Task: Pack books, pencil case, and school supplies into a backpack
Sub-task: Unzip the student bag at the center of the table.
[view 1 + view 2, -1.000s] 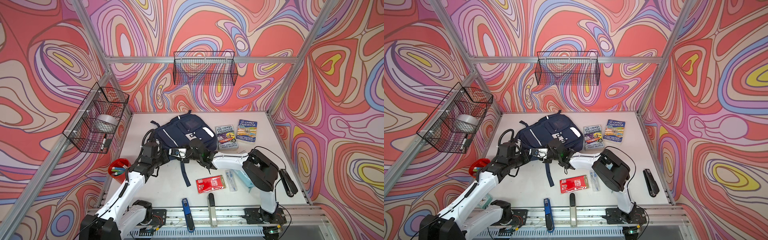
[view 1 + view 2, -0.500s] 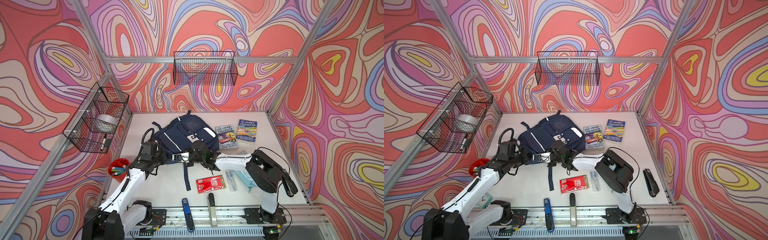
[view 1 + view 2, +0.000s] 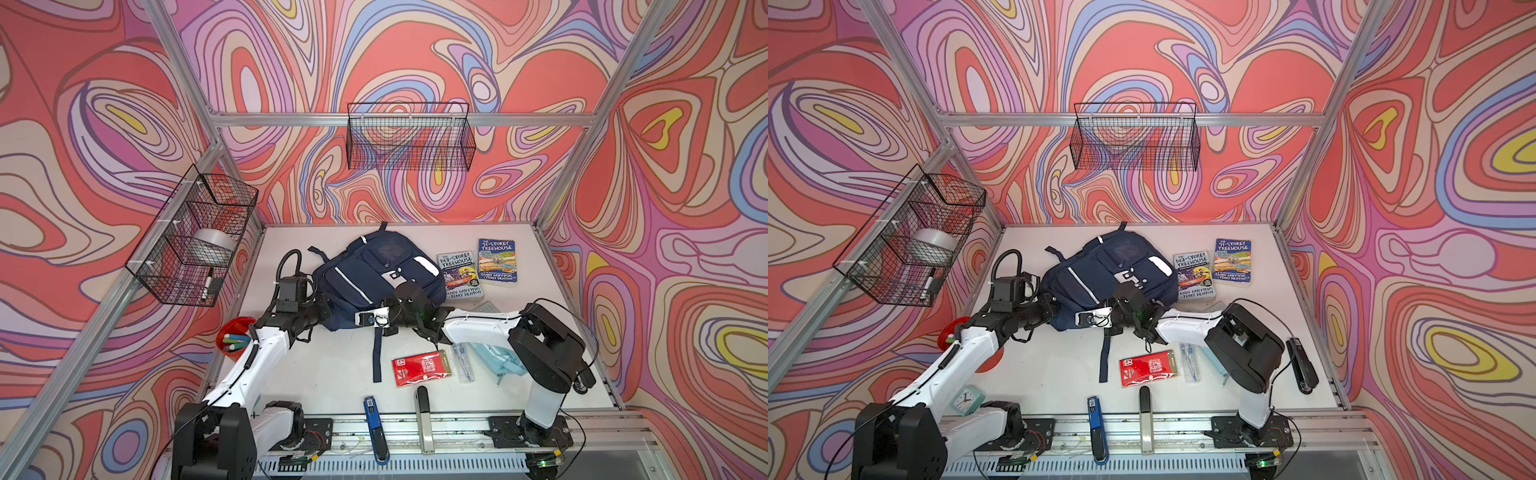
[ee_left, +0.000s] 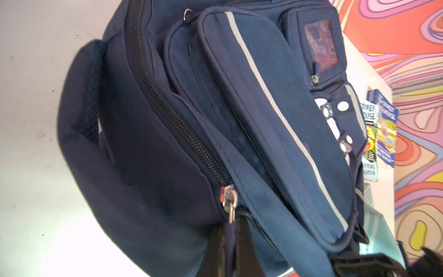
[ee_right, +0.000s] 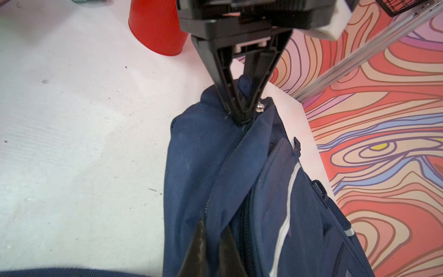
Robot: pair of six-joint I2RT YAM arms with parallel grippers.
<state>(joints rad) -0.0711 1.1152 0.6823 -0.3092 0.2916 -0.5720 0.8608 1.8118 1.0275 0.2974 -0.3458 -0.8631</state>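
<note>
Your left gripper (image 5: 242,117) pinches the zip pull (image 4: 229,206); your right gripper (image 5: 213,231) is clamped on backpack (image 3: 374,270) fabric.

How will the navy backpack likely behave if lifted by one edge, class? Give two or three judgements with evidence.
Probably floppy: the backpack fabric creases where the left pincer pinches it. Likely light for its size: the books lie outside it. Its loose strap may drag.

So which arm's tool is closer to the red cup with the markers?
Left. The left tool pinches the backpack at the corner facing the red cup, apart from it. The right tool grips the backpack farther from the cup, beyond the left one.
</note>
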